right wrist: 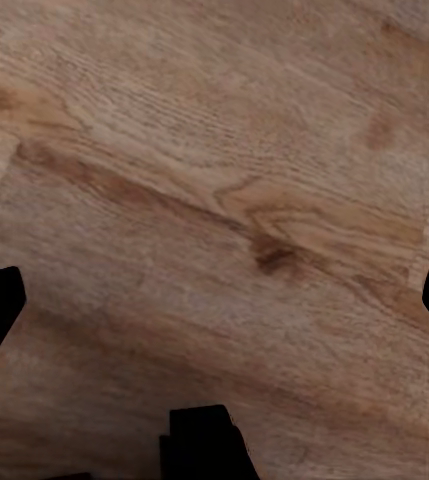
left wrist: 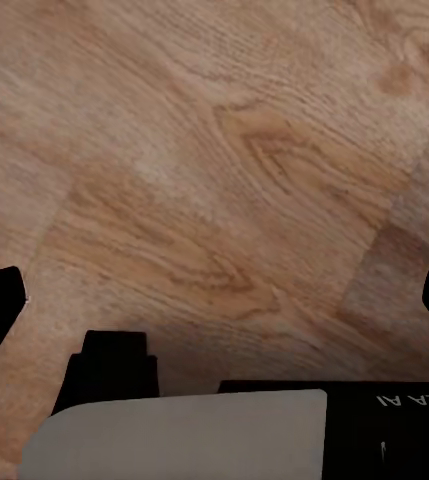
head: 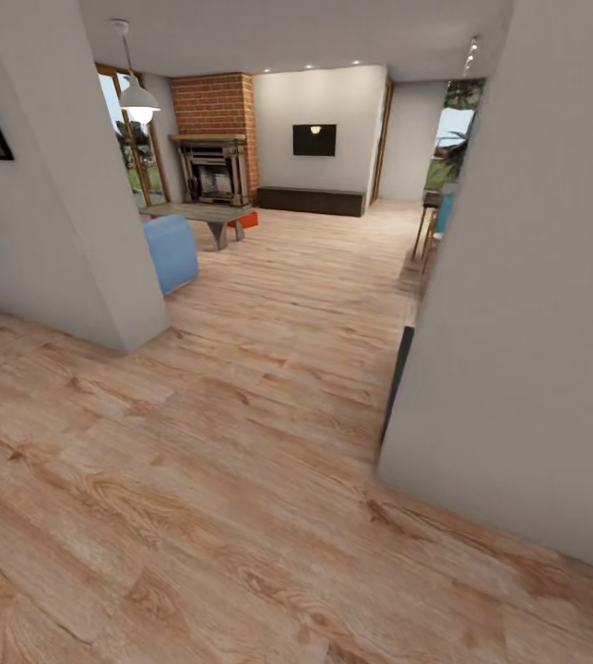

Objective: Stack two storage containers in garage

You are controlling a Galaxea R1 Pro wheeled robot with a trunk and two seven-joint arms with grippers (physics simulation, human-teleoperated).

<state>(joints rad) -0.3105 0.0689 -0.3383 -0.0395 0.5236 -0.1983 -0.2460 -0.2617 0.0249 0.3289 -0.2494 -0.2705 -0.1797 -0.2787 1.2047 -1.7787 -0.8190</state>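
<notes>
Orange-red storage container (head: 248,219) is seen far off on the light wood plank floor (head: 241,461) of the living room, beside the low grey tabletop (head: 199,213) before the red-brick fireplace (head: 213,138). Both grippers' jaws are spread wide, empty, above planks.

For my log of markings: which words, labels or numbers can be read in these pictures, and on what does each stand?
"KEA AI", white letters seen upside down and cut off by the picture edge, on the black robot body part in the left wrist view.
No other text can be read.
</notes>
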